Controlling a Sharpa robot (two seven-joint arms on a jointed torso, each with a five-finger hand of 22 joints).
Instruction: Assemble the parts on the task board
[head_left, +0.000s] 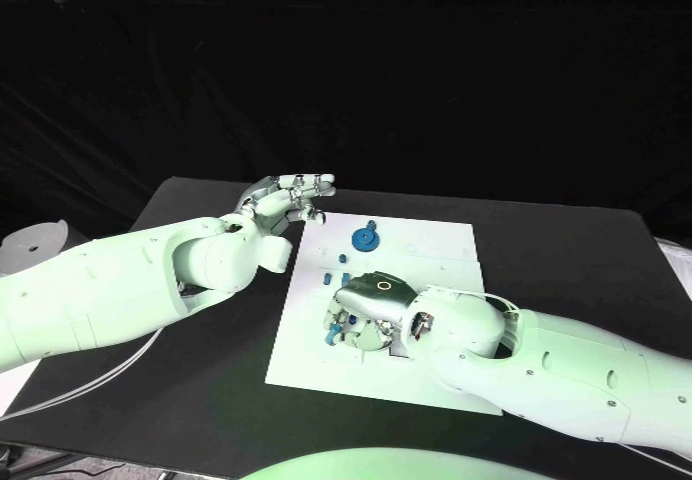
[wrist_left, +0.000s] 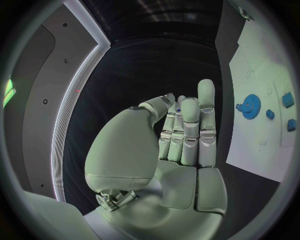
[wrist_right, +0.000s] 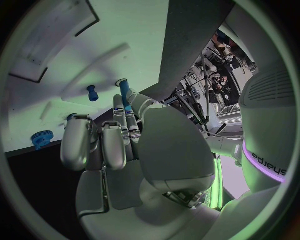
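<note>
The white task board (head_left: 426, 250) lies in the middle of the table. A blue gear (head_left: 366, 238) sits near its far edge, with small blue parts (head_left: 343, 258) just in front of it. My left hand (head_left: 293, 200) is raised beside the board's far left corner, its fingers held together and the thumb a little apart from their tips. That hand holds nothing. My right hand (head_left: 369, 303) is low over the board's left half and pinches a blue peg (wrist_right: 125, 93) between thumb and fingers. Another blue peg (wrist_right: 92, 93) stands close by.
From the left wrist, the gear (wrist_left: 251, 106) and other blue parts (wrist_left: 288, 99) show on the board. More blue pieces (head_left: 335, 331) lie under my right hand. A white cable (head_left: 87, 385) runs along the table's left side, and black table (head_left: 577, 240) surrounds the board.
</note>
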